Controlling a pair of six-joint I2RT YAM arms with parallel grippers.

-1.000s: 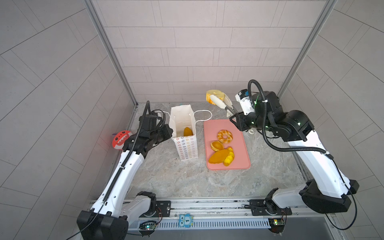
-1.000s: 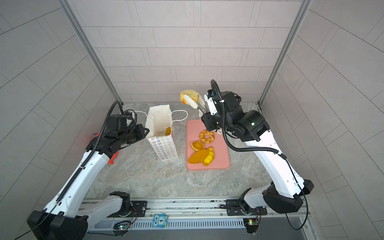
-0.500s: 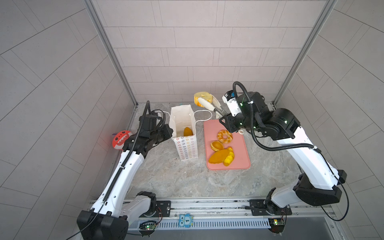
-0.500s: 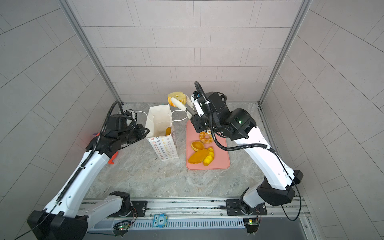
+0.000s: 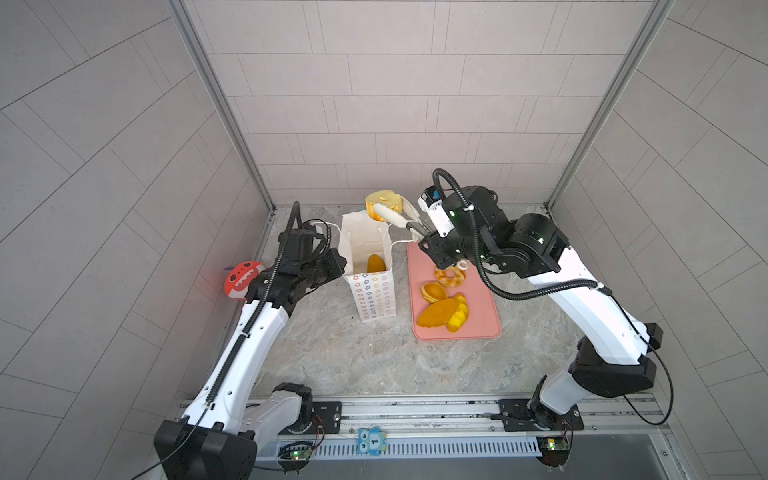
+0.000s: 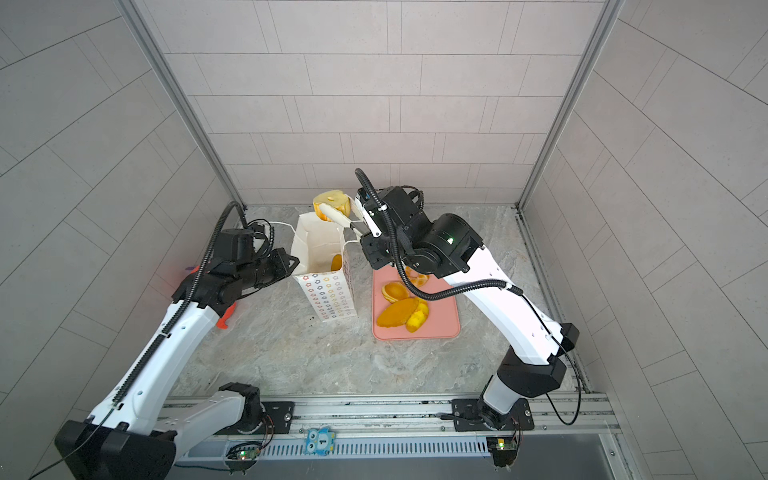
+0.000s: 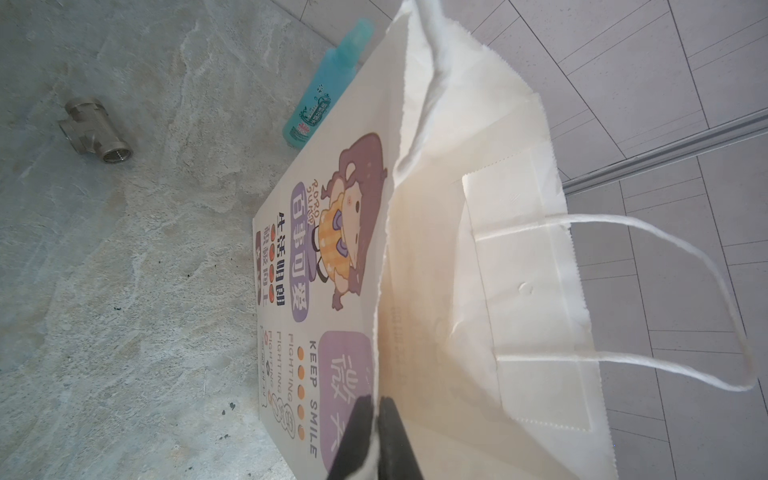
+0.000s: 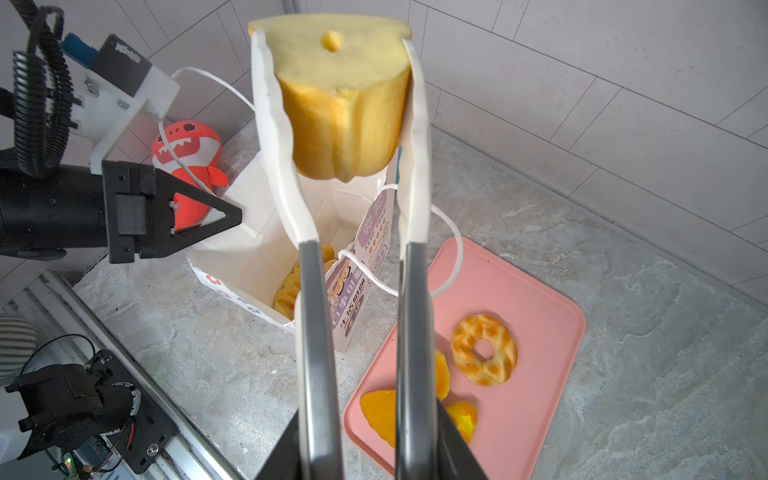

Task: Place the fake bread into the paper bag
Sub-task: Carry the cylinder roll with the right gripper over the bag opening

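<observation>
— Room and surface first?

— Boxed in by grey tiled walls (image 5: 415, 104) on three sides. Underneath, a marbled grey stone tabletop (image 5: 353, 365).

— On it, biggest down?

— Tall white paper bag (image 5: 374, 299), upright, mouth open, left of centre. Just beside it to the right, a flat pink tray (image 5: 482, 320). Over by the left wall, a red shark toy (image 5: 239, 278).

— And the bread?

— Split three ways. Ridged loaf (image 8: 345, 104) up in the air, squeezed between the white tips of tongs (image 8: 274, 158), above the far right corner of the bag's mouth in both top views. More fake bread (image 5: 375, 264) down inside the bag. A ring (image 8: 463, 353) and a few orange pieces lying on the tray.

— Grippers?

— Right gripper (image 8: 365, 457) clenched around the tongs' metal arms, above the tray's far end, well back from the loaf. Left gripper (image 7: 375, 409) pinched tight on the bag's left rim.
</observation>
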